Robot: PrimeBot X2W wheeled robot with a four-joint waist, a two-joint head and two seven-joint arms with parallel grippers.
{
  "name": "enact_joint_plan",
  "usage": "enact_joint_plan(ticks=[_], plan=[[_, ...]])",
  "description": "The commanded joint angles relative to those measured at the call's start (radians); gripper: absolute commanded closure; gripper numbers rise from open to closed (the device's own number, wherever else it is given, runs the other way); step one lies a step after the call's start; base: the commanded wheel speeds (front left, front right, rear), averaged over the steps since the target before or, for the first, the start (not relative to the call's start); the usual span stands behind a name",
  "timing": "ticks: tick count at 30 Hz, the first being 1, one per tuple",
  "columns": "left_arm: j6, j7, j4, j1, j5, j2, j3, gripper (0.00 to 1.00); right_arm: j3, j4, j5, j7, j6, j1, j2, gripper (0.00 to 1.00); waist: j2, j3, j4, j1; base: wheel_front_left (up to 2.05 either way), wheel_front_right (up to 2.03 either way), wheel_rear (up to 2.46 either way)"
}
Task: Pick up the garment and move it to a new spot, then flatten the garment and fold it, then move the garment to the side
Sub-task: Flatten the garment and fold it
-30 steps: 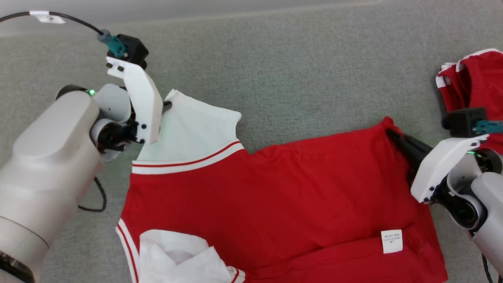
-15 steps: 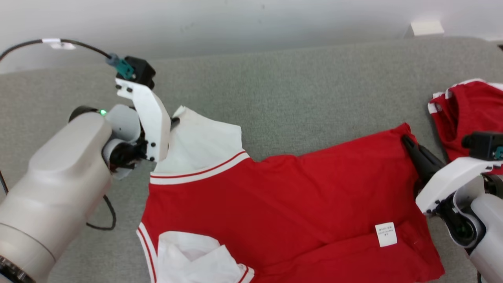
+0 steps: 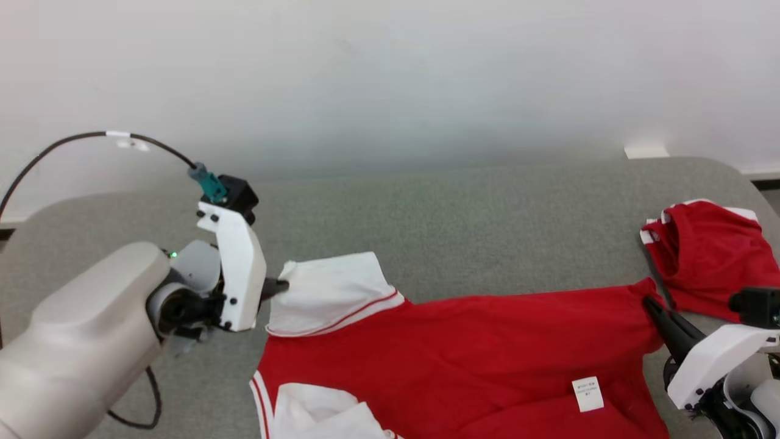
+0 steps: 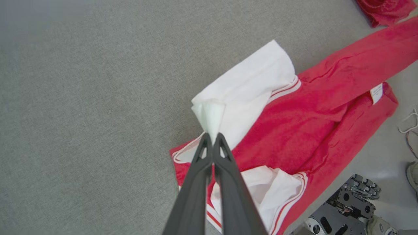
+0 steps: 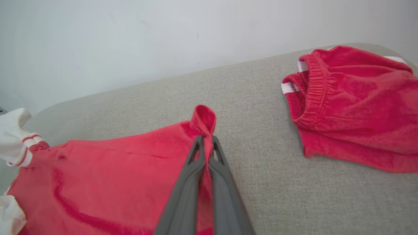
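Head view: left gripper [image 3: 279, 286] pinches the white sleeve [image 3: 332, 291] between its fingers, right gripper [image 3: 649, 301] the red hem [image 3: 638, 291], so I can fold the garment [image 3: 475, 341].

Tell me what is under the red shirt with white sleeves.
The grey fabric-covered table shows around the shirt, which mostly lies on it. Whatever sits between cloth and table is covered and cannot be seen.
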Motion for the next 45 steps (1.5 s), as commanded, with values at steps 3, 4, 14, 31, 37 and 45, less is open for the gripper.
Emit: enact_joint_plan(ticks=[3,4,14,31,37,45], plan=[[0.002,0.045,-0.069,0.033,-0.045,0.048,-0.010,1.00,0.009,0.007,0.013,-0.017,-0.002,0.027,-0.013,1.00,0.0000,-0.032,0.021,0.0002,0.00,0.00,0.00],[0.002,0.060,-0.092,0.040,-0.059,0.063,-0.014,1.00,0.012,0.010,0.015,-0.020,-0.002,0.031,-0.015,1.00,0.0000,-0.035,0.025,0.0002,0.00,0.00,0.00],[0.012,0.178,-0.269,0.112,-0.170,0.157,-0.028,1.00,0.031,0.077,0.027,-0.055,-0.002,0.037,-0.018,1.00,0.0000,-0.041,0.052,0.0002,0.00,0.00,0.00],[0.074,0.255,-0.422,0.251,-0.255,0.194,-0.055,1.00,0.147,0.046,0.057,0.050,-0.002,0.061,-0.074,0.00,0.0000,-0.031,0.033,0.0002,0.00,0.00,0.00],[0.065,0.262,-0.417,0.287,-0.258,0.183,-0.061,0.00,0.188,0.046,0.045,0.064,-0.002,0.048,-0.100,0.00,0.0000,-0.036,0.028,0.0002,0.00,0.00,0.00],[0.057,0.177,-0.423,0.266,-0.223,0.204,-0.019,0.00,0.168,0.005,0.049,-0.027,-0.002,0.018,-0.162,0.00,0.0000,-0.070,0.038,0.0002,0.00,0.00,0.00]])
